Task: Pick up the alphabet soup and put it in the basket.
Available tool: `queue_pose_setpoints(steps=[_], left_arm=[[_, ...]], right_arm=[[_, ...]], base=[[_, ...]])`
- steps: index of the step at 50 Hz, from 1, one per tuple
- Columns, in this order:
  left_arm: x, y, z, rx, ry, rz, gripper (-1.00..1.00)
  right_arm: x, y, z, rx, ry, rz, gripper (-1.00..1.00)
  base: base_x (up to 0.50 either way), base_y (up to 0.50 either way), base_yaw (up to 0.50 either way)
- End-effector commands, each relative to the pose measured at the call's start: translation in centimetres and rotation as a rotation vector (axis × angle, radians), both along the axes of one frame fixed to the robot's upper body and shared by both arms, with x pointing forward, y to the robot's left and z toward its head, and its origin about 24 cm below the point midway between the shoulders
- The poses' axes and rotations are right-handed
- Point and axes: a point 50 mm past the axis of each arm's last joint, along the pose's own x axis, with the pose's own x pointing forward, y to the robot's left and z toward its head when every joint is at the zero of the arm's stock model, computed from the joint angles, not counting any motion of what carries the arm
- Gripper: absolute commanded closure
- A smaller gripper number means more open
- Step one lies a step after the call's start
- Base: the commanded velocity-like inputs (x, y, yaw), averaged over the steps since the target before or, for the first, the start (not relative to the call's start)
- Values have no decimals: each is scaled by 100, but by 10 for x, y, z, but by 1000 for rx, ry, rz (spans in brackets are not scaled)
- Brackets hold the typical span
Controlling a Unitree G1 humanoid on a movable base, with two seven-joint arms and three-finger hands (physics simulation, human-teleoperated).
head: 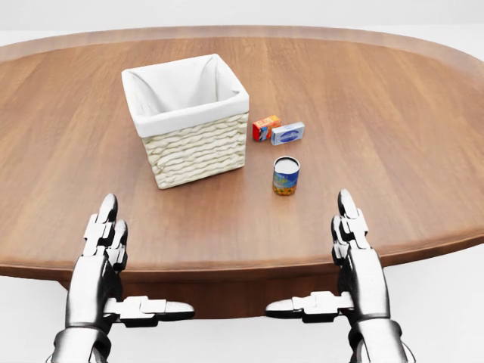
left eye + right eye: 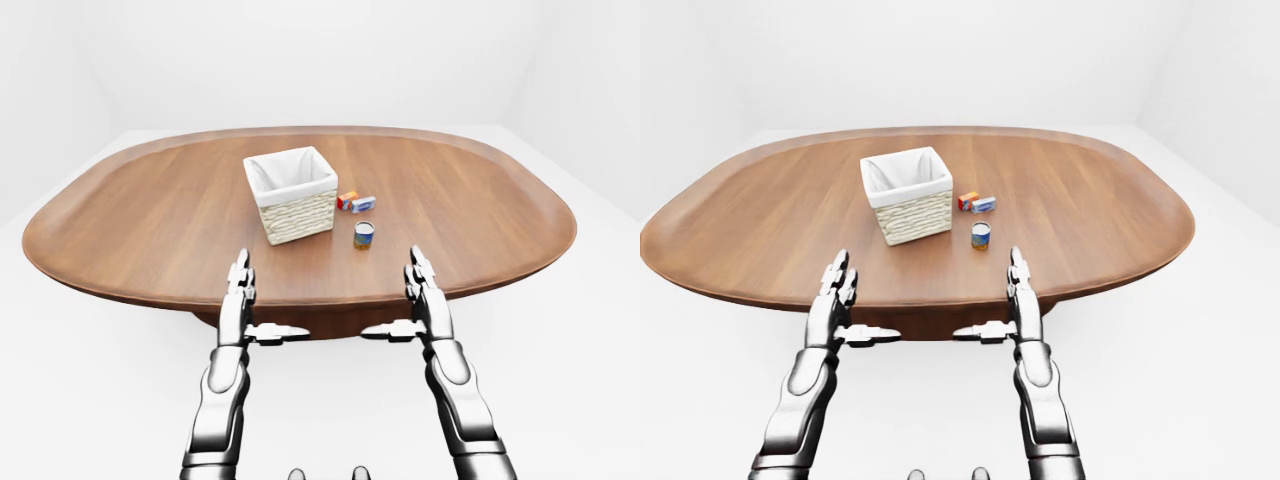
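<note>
The alphabet soup can [image 1: 286,175], blue and yellow with a pale lid, stands upright on the wooden table [image 1: 393,136], a little right of the basket. The woven basket [image 1: 189,121] with a white cloth lining is empty. My left hand [image 1: 106,257] hovers at the table's near edge, below the basket, fingers straight and thumb pointing inward. My right hand [image 1: 349,253] mirrors it, below and right of the can. Both hands are open and hold nothing, well short of the can.
A small orange box [image 1: 265,128] and a blue-white box [image 1: 288,133] lie just above the can, right of the basket. The oval table [image 2: 480,200] stretches wide to both sides, with white floor and walls around it.
</note>
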Motion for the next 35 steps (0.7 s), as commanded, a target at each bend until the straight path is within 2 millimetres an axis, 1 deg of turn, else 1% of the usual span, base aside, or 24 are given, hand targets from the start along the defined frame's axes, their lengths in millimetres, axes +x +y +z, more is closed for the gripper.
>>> queue_pose_setpoints(steps=[1,3,4,8,9,10,12,13,16,17,20,21,22,23,24,26,27,28,29,30,31,32,33,35], left_arm=[[0,6,-1,8,0,-2,-100],[-1,5,0,6,0,-6,-100],[-1,5,0,5,0,-6,-100],[0,7,6,-21,-5,15,-100],[0,8,11,-13,-17,23,-100],[0,8,12,-13,-18,24,-100],[0,12,32,-32,-84,36,-100],[0,13,40,-28,-116,47,-100],[-4,18,72,-56,-257,59,-100],[-8,20,94,-53,-351,64,-100],[-15,24,120,-67,-470,79,-100],[-19,24,128,-58,-507,77,-100],[-21,25,134,-61,-535,77,-100],[-24,26,146,-60,-591,83,-100],[-24,26,146,-60,-595,83,-100],[-29,27,156,-61,-646,81,-100],[-29,27,157,-61,-648,81,-100],[-40,24,177,-39,-753,77,-100],[-44,22,184,-19,-791,70,-100],[-44,22,185,-16,-795,69,-100],[-55,22,201,-36,-892,67,-100],[-59,22,208,-36,-933,66,-100],[-68,23,220,-36,-1008,64,-100],[-71,23,224,-27,-1034,73,-100]], right_arm=[[0,-5,-5,-46,14,1,-100],[1,-8,-5,-55,12,-13,-100],[1,-9,-5,-32,20,-18,-100],[2,-9,4,-25,11,-12,-100],[1,-9,12,-42,-11,-15,-100],[1,-9,12,-43,-12,-15,-100],[-2,-8,40,-28,-117,-6,-100],[-3,-9,49,-15,-156,-5,-100],[-6,-9,81,-6,-292,-1,-100],[-7,-12,109,28,-417,-26,-100],[-13,-11,160,62,-647,-39,-100],[-21,-11,180,95,-749,-36,-100],[-30,-10,195,85,-829,-27,-100],[-51,-15,225,144,-1003,-33,-100],[-52,-16,226,155,-1013,-33,-100],[-66,-19,243,164,-1120,-27,-100],[-66,-19,244,169,-1123,-27,-100],[-88,-27,268,233,-1303,-31,-100],[-95,-29,274,263,-1349,-27,-100],[-95,-30,275,276,-1347,-25,-100],[-105,-33,283,325,-1420,-18,-100],[-108,-34,286,362,-1440,-12,-100],[-115,-34,291,408,-1479,7,-100],[-116,-34,291,452,-1470,19,-100]], base=[[0,0,0],[0,0,0],[0,0,0],[0,0,0],[0,0,0],[0,0,0],[0,0,0],[0,0,0],[0,0,0],[0,0,0],[0,0,0],[0,0,0],[0,0,0],[0,0,0],[0,0,0],[0,0,0],[0,0,0],[0,0,0],[0,0,0],[0,0,0],[0,0,0],[0,0,0],[0,0,0],[0,0,0]])
